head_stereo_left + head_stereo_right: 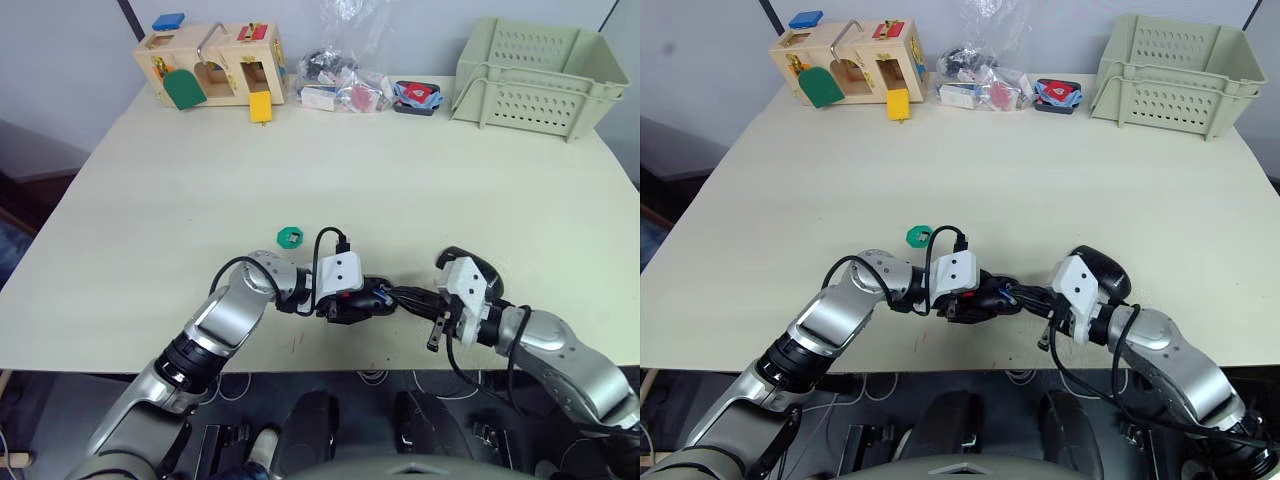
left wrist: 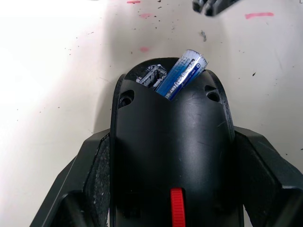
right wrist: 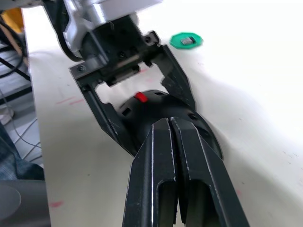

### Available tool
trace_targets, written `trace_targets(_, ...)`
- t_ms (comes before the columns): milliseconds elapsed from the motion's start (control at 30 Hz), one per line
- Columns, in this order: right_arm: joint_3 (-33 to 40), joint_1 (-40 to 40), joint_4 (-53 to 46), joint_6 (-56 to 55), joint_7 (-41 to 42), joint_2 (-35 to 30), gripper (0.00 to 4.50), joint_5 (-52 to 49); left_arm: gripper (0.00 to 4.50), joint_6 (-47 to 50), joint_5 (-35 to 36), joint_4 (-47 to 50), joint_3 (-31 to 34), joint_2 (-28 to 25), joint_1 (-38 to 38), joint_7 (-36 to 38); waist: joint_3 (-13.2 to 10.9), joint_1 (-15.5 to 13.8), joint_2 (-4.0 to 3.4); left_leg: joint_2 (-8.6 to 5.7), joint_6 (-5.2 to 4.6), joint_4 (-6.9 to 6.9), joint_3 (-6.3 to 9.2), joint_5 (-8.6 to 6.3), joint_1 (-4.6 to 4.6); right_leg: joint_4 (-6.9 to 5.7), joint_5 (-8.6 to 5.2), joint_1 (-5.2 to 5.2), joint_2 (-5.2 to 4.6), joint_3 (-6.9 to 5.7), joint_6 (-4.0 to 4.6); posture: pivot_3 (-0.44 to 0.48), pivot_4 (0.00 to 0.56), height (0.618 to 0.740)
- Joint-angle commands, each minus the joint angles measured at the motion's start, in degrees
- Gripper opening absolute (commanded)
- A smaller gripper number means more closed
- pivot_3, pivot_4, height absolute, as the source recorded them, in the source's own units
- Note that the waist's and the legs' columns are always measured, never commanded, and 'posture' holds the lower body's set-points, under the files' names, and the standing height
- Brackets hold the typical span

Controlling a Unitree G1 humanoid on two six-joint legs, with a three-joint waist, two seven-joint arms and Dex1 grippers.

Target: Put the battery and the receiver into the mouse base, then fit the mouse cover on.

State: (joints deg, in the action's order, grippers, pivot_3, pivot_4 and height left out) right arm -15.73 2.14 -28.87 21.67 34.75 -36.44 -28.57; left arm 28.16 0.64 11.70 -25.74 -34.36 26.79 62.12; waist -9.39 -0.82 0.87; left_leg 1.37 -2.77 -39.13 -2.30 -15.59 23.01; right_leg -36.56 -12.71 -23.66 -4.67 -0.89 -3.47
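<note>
Two grippers meet near the tabletop's (image 1: 150, 200) front edge. Left gripper (image 2: 173, 156) clamped round the mouse base (image 2: 173, 142), battery (image 2: 182, 75) tilted in its open bay (blue end up). Right gripper (image 3: 170, 127) pinched closed, fingertips just short of the base; mouse cover (image 1: 1102, 268) just beside.

The mouse base (image 2: 173, 156) is lying near the front edge of the table, a black oval body with a small red patch on its top. The battery (image 2: 182, 74) is sitting tilted in the open slot at one end of the base, its blue and silver side showing and one end sticking out above the rim. The mouse cover (image 1: 1102, 269), a smooth black curved shell, is resting on the table to the right of the base.
</note>
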Motion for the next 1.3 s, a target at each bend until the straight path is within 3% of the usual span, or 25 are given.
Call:
trace_targets(33, 0.04, -0.35, 1.64, -3.46, 2.04, 2.21, 0.06, 2.45, 2.91, 0.65, -1.07, -0.57, -1.00, -0.12, -0.31, -0.64, 0.00, 0.00, 0.00, 0.00, 0.00, 0.00, 0.00, 0.00, 0.00, 0.00, 0.00, 0.00, 0.00, 0.00, 0.00, 0.000, 0.150, 0.740)
trace_targets(533, -0.69, -1.12, 12.91, -6.40, 6.89, 8.82, 0.06, 8.25, 2.91, 1.33, -0.96, -0.51, -0.94, -0.16, -0.25, -0.55, 0.04, 0.07, 0.01, -0.02, 0.00, 0.00, -0.06, 0.00, -0.10, -0.07, 0.10, 0.03, 0.01, 0.07, 0.17, 0.000, 0.150, 0.740)
trace_targets(800, -3.40, -0.58, 20.92, -4.75, 8.50, 8.19, 0.06, 13.54, 2.91, 1.71, -0.87, 0.14, -1.04, -0.16, -0.58, -0.53, 0.37, 0.09, 0.25, 0.00, 0.01, 0.00, -0.09, 0.00, -0.22, -0.13, 0.10, 0.08, 0.04, 0.10, 0.21, 0.000, 0.150, 0.740)
trace_targets(1033, -2.49, 0.34, 18.49, -0.09, 8.49, 6.43, 0.06, 13.54, 2.91, 1.87, -0.95, 0.14, -1.05, 0.00, -0.64, -0.56, 0.74, 0.08, 0.43, 0.03, 0.01, 0.01, -0.10, 0.00, -0.25, -0.13, 0.11, 0.10, 0.05, 0.11, 0.23, 0.000, 0.150, 0.740)
trace_targets(1300, 5.27, -4.26, 12.10, -14.43, 11.20, 7.81, 0.06, 8.92, 2.91, 1.53, -1.05, -0.65, -1.10, 0.54, -0.20, -0.72, 0.69, -0.05, 0.40, 0.00, 0.01, 0.00, -0.11, 0.00, -0.19, -0.11, 0.10, 0.09, 0.03, 0.11, 0.23, 0.000, 0.150, 0.740)
